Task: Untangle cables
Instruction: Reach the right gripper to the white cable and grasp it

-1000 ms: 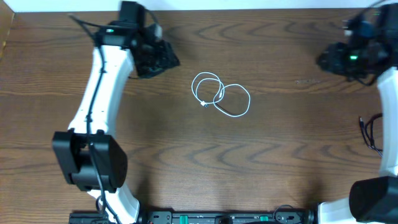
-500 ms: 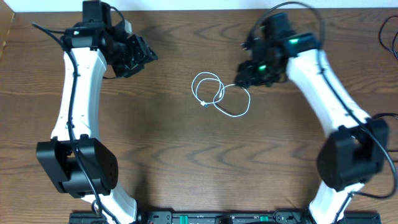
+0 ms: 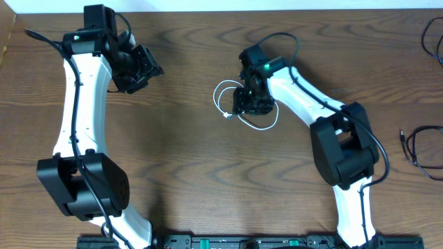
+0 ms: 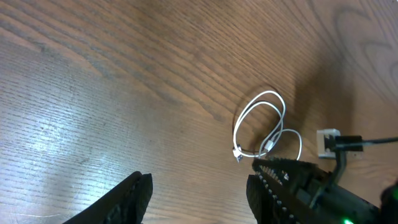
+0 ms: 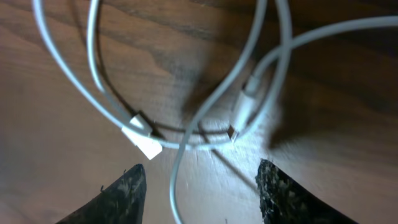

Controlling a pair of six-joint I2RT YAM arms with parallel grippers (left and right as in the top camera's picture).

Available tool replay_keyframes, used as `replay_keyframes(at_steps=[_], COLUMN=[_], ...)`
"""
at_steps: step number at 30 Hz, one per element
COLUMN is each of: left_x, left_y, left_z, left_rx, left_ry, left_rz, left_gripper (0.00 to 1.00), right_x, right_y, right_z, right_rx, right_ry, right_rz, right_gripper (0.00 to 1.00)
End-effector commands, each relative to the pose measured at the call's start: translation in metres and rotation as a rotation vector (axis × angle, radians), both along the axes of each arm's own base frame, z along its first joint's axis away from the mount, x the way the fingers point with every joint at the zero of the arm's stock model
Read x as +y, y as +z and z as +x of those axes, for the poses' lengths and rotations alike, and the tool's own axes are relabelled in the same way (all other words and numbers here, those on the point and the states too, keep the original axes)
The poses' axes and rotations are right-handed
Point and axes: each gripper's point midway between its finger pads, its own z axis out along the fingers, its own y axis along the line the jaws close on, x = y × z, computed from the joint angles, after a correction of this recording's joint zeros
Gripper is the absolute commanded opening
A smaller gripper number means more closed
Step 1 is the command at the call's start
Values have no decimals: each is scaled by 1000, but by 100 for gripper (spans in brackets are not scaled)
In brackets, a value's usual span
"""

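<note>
Wood worktop [image 3: 208, 180]: dark brown grain; everything lies on it.
White cable [image 3: 226, 97]: near the middle of the worktop, a little toward the far side. It lies flat in two overlapping loops. The left loop is plain from overhead. The crossing and part of the right loop are hidden under the right hand.
White cable, close up [image 5: 93, 68]: strands cross one another several times. A flat plug [image 5: 142, 142] and a slimmer plug [image 5: 245, 106] both lie inside the tangle, near each other, on the wood.
Right hand [image 3: 252, 102]: directly over the crossing, fingers half open and holding nothing. Its fingertips [image 5: 121, 196] stand either side of the loose strands. Whether they touch the worktop, cannot tell.
Left hand [image 3: 142, 66]: far-left part of the worktop, well apart from the white cable. Fingers parted, holding nothing.
Left wrist view: white cable [image 4: 261, 124] lies beyond the hand's own fingers [image 4: 124, 199]; dark gear on the right blocks part of the nearer loop.
Black cable [image 3: 415, 149]: at the right edge, well apart from the white one, partly cut off by the frame. One small plug end [image 3: 402, 135] shows.
In the way: right arm [image 3: 304, 104] stretches from the near-right corner across to the white cable.
Black rail [image 3: 208, 242]: along the near edge, between the arm bases.
</note>
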Motion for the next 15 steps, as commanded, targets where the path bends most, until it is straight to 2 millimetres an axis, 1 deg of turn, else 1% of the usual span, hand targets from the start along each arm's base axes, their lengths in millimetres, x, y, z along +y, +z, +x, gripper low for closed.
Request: replay_keyframes(at_steps=[1,3,8,12,13,15], left_x=[3,3,3,3,3,3], left_y=[8,8,8,8,8,8], left_z=[-2,-3,-3,-3,-3,-4], left_rx=[-19,-15,-15,-15,-14,-10], left_ry=[6,6,6,6,6,6], left_rz=[19,18,18,18,18,18], left_gripper=[55,55,55,55,55,55], right_x=[5,2,-12,-10,-12,-17], right_y=[-18,-31,-45,-46,-47,-47], right_z=[-2,-4,-5,-6,-5,-6], right_rx=[23,31,-4,-20,-26,-28], right_ry=[-21,-21,-14,-2,1,19], right_rz=[-18,-57,-194,-210,-223,-249], right_gripper=[49,47,43,32,24,20])
